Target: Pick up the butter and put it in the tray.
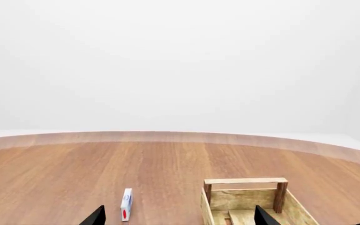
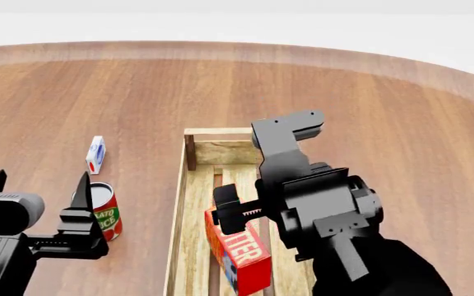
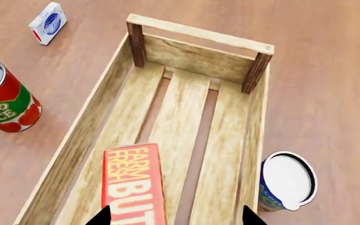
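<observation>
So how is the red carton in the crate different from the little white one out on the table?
The butter is a long red-orange carton with yellow lettering; the small carton is white with blue and red marks. The butter is clearly bigger. The butter lies inside the tray, between the right gripper tips, while the small carton stands on the bare table. Both are rectangular boxes.

- A round wood table [image 2: 369, 111] is filling the view, its grain running lengthwise
- A plain white wall [image 1: 180, 61] is curving behind it, lying evenly lit

Butter [image 3: 133, 185]: "FARM FRESH BUT" (cut off); red can [image 3: 2, 101]: "ATO", "UICE".
</observation>
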Controlling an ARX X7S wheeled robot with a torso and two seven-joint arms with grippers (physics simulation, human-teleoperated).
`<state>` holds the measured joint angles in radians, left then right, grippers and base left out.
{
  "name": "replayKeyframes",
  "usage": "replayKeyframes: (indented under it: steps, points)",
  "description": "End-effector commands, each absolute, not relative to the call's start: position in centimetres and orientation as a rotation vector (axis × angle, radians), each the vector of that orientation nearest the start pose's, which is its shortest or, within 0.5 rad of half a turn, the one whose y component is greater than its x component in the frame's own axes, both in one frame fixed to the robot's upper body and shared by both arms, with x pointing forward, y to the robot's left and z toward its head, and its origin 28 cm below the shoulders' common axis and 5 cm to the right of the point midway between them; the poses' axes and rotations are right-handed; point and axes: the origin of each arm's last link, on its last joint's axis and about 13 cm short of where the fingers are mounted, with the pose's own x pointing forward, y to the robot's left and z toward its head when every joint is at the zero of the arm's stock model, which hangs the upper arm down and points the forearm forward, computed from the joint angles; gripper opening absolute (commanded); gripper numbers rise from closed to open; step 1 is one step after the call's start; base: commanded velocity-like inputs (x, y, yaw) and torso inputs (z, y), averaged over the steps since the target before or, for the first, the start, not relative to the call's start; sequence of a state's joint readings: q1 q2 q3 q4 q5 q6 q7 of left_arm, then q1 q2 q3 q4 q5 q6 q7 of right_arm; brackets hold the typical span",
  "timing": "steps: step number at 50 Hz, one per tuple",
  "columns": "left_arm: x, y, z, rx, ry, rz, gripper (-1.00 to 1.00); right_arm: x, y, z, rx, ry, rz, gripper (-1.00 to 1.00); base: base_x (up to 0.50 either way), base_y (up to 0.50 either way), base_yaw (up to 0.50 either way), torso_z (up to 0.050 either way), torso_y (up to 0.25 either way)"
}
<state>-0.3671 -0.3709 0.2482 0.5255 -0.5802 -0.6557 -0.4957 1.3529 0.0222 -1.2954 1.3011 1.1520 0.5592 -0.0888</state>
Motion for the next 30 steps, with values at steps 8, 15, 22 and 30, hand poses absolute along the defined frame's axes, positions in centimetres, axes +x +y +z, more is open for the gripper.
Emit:
replayKeyframes:
  steps: [8, 15, 22, 30]
  points:
    - [24.2, 20.4, 15.3, -0.046, -0.095, -0.021, 1.0, 41.3, -6.6, 18.0, -0.213, 0.574, 0.316, 1.0, 0.0, 0.0, 0.0, 0.0, 0.0]
    - [24.2, 20.4, 15.4, -0.046, -0.095, -0.022, 1.0, 41.6, -6.3, 18.1, -0.189, 0.501, 0.333, 1.0, 0.0, 0.0, 0.0, 0.0, 0.0]
    - [24.2, 20.5, 15.4, -0.047, -0.098, -0.02, 1.0, 38.5, -6.4, 18.2, -0.193, 0.208, 0.308, 1.0, 0.0, 0.0, 0.0, 0.0, 0.0]
    - [24.1, 20.4, 15.5, -0.048, -0.102, -0.022, 1.0, 34.4, -6.6, 18.1, -0.14, 0.031, 0.294, 1.0, 0.0, 0.0, 0.0, 0.0, 0.0]
